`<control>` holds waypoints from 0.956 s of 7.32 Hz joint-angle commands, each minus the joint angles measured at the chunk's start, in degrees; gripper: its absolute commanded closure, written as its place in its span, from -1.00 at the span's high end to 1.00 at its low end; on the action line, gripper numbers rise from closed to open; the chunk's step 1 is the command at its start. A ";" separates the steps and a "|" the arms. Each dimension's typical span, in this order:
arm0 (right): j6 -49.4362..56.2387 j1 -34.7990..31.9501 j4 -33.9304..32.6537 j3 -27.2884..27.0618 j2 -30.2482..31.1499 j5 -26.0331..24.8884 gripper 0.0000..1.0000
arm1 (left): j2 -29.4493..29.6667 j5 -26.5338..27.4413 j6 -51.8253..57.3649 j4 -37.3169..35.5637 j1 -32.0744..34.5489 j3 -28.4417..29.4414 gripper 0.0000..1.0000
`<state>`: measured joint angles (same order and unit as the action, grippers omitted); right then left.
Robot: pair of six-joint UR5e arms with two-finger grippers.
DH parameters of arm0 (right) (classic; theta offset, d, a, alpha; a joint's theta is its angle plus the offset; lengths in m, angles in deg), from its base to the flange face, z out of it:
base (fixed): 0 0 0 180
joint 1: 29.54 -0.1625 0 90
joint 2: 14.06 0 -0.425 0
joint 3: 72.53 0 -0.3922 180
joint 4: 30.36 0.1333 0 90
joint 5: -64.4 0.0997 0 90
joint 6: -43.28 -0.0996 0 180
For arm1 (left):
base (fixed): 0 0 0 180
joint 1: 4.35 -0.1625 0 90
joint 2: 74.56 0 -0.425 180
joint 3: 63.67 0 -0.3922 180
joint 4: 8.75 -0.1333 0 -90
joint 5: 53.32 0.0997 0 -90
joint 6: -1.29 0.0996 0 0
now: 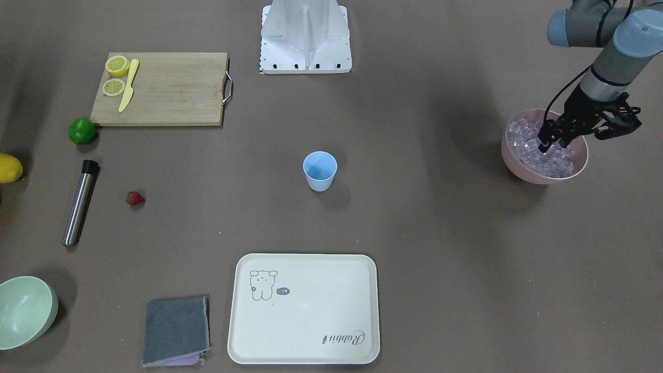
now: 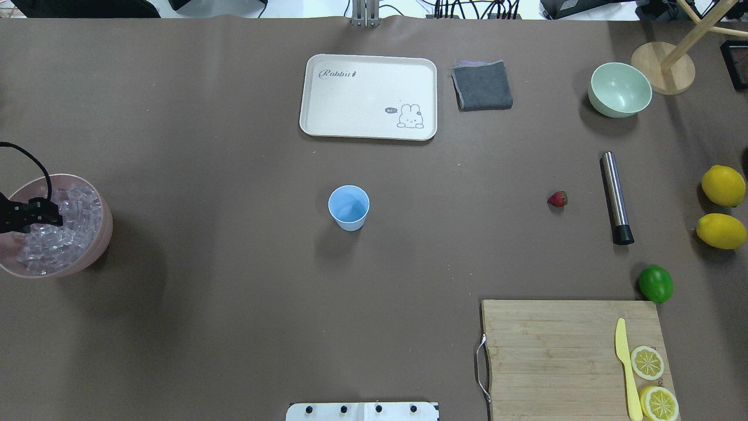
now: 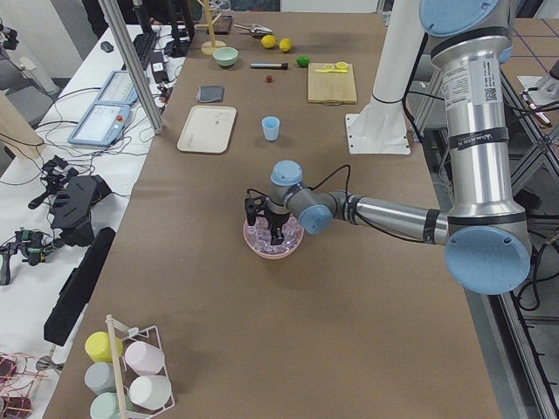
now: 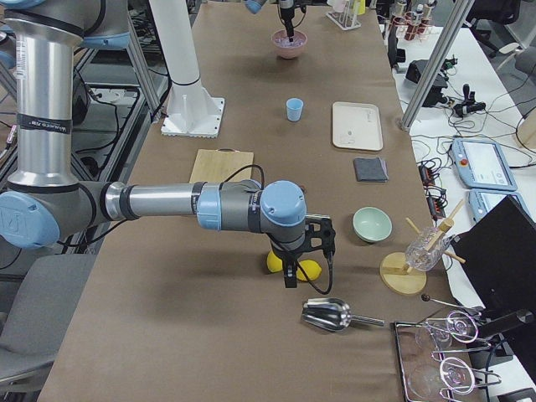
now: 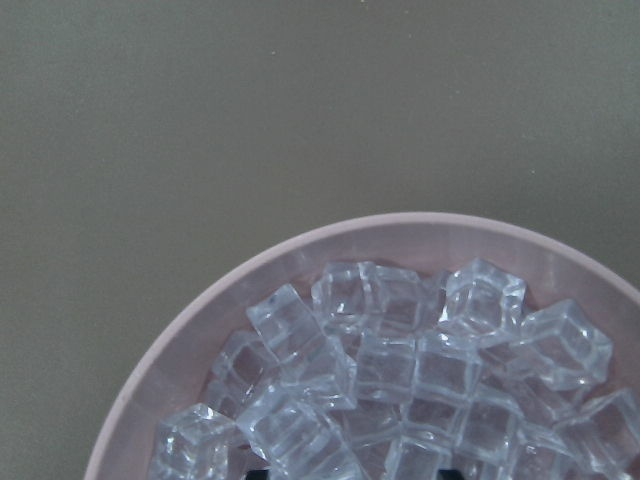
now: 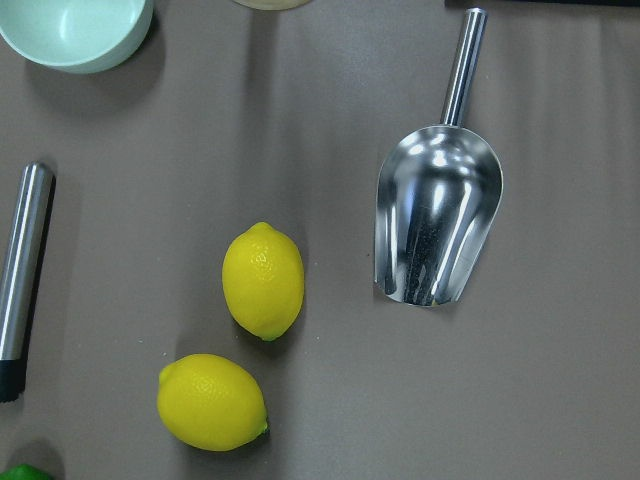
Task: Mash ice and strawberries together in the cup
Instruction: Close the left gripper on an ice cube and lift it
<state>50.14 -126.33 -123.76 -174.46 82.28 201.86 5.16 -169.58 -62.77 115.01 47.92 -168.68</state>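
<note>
The left gripper [image 1: 551, 142] is lowered into the pink bowl [image 1: 523, 174] at the table's left end, its fingertips just above the ice [image 1: 520, 133]. The cubes are heaped in that bowl alone, and the jaws are spread, not pinching a cube. The cup [image 1: 320, 171] is set upright near the middle of the table, well apart from the bowl. The strawberry [image 1: 135, 198] is seen lying on the bare table far to the robot's right, near the steel rod [image 1: 79, 204] and well apart from the cup. The right gripper [image 4: 297, 268] is held above the two lemons [image 6: 263, 280] beside a metal scoop [image 6: 437, 230]. It is shown only in the side view, with its jaws open.
</note>
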 commanded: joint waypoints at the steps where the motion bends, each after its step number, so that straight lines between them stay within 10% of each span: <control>1: 0.00 -0.15 0.06 -0.02 0.17 0.00 1.00 | 0.00 0.07 -0.01 0.07 -0.68 0.15 0.28; 7: 0.00 -0.15 -0.03 -0.11 -0.18 0.00 1.00 | -0.26 0.15 -0.10 5.00 -0.68 3.32 0.17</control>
<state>50.13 -126.49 -123.76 -174.54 82.24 201.86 4.94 -169.44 -62.80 119.41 47.30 -165.64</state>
